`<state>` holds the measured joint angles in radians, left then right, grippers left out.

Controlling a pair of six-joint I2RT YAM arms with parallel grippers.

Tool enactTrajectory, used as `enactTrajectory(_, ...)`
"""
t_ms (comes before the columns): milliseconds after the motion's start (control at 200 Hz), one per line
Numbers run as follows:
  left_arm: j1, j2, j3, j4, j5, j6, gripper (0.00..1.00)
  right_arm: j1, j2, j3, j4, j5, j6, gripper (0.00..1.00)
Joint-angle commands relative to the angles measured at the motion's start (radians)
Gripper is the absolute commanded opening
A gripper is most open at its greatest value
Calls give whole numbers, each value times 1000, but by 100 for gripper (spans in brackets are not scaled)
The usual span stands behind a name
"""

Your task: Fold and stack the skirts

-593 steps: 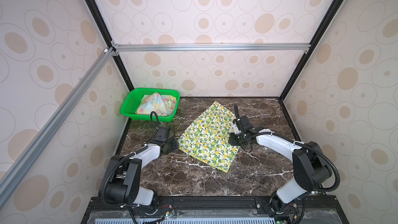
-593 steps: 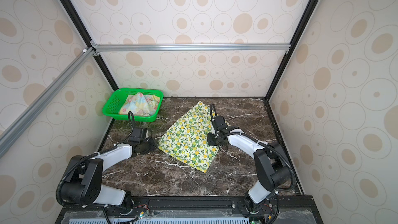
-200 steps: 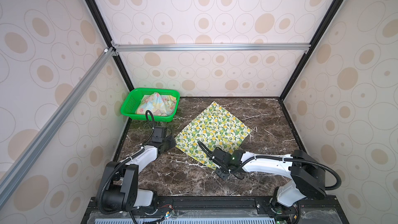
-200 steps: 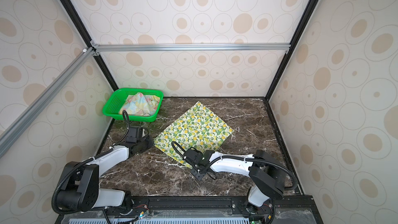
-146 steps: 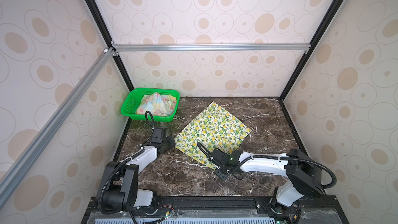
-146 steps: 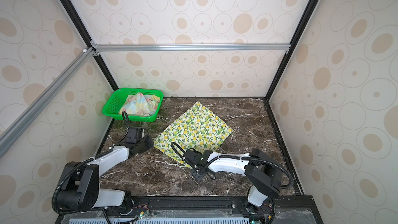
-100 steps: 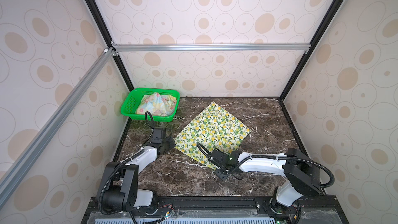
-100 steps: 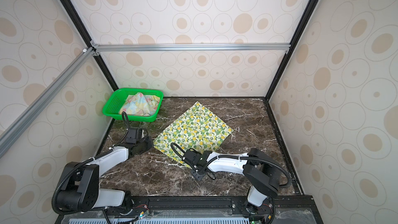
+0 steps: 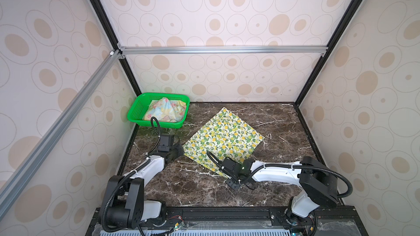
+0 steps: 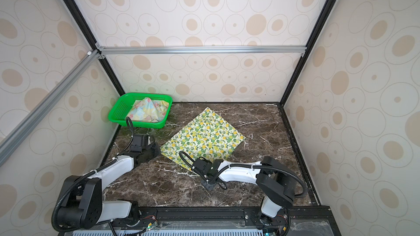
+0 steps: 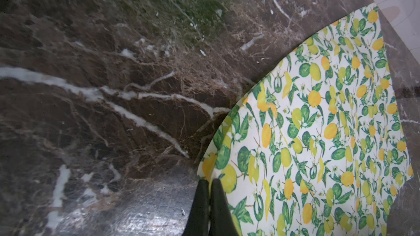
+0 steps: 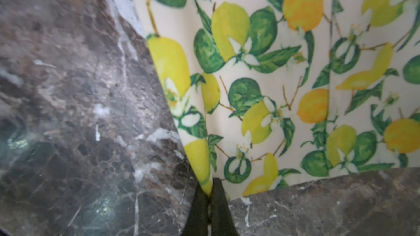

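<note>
Left and right jaws pinch the lemon skirt [image 9: 223, 136] corners

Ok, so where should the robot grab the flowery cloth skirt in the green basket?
Probably the raised fold in the middle of the crumpled pastel yellow-blue flowered cloth skirt, coming straight down from above. It lies heaped inside the green perforated plastic basket, whose walls would likely block a sideways approach.
</note>
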<state>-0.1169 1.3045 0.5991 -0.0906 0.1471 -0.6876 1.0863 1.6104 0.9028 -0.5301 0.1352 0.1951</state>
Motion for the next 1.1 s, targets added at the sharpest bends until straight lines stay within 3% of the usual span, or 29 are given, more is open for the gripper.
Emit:
enactTrajectory(0, 20, -32, 48, -64, -72, 39, 0, 9, -68, 28, -57, -46, -18, 0)
enactTrajectory(385, 41, -180, 124, -254, -171, 87, 0, 32, -192, 131, -155, -101, -39, 0)
enactTrajectory(790, 45, -402, 204, -501, -242, 98, 0, 187, -221, 161, -138, -156, 30, 0)
enactTrajectory(1095, 45, -438, 318, -630, -290, 127, 0, 236, -243, 190, -91, -256, 70, 0)
